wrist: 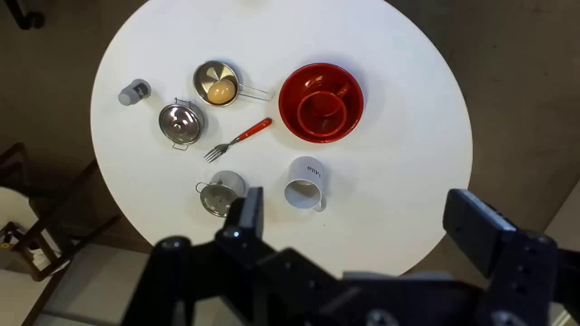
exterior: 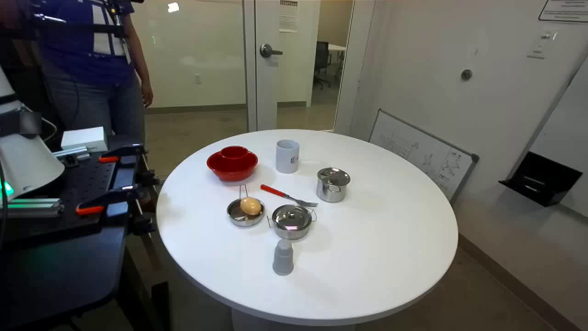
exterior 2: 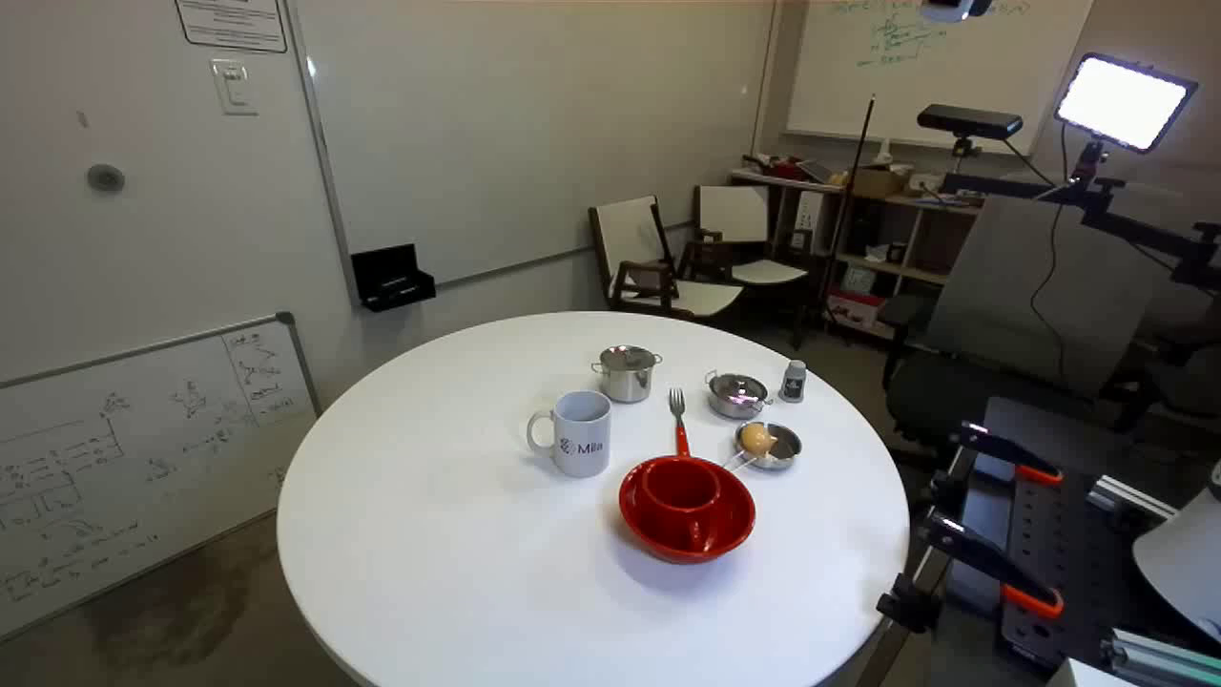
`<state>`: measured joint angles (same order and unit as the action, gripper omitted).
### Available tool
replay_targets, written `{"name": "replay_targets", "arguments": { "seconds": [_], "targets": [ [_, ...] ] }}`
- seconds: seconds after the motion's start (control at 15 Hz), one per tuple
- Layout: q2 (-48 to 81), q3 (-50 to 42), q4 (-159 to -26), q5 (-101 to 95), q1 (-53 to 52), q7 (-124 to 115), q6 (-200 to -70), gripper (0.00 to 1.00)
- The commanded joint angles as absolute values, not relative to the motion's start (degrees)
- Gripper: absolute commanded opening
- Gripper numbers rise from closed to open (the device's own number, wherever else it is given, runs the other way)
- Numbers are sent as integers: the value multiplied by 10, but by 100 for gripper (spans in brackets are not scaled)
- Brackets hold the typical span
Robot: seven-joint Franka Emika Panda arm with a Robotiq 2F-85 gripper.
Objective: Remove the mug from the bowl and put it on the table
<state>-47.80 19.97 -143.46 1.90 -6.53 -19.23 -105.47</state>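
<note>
Looking down in our wrist view past the wide-spread gripper (wrist: 355, 203), we see the red mug (wrist: 322, 114) inside the red bowl (wrist: 292, 97), bare table (wrist: 417, 131) running right of both to its round edge.

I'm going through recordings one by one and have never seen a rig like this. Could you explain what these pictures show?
The machine is a robot arm, set on a dark bench; in an exterior view a person stands beyond it. Its black gripper shows in the wrist view, taken by a camera on the wrist, looking down. The two exterior views come from cameras away from the arm, facing the round table from different places.

On the table stands a bowl with a red mug inside it. Also there: a white mug, a fork, a tall pot and a low pot, both lidded, a bottle, and a pan holding what looks like an egg.

Nothing is held: the gripper is open. The red mug has not yet been taken out.
</note>
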Motion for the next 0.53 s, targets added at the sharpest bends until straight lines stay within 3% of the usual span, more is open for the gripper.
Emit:
{"name": "replay_targets", "arguments": {
  "seconds": [0.0,0.47],
  "targets": [
    [-476,196,-1433,15,-71,-196,-1053,100],
    [-345,192,-1487,24,-81,-168,-1213,100]
  ]
}}
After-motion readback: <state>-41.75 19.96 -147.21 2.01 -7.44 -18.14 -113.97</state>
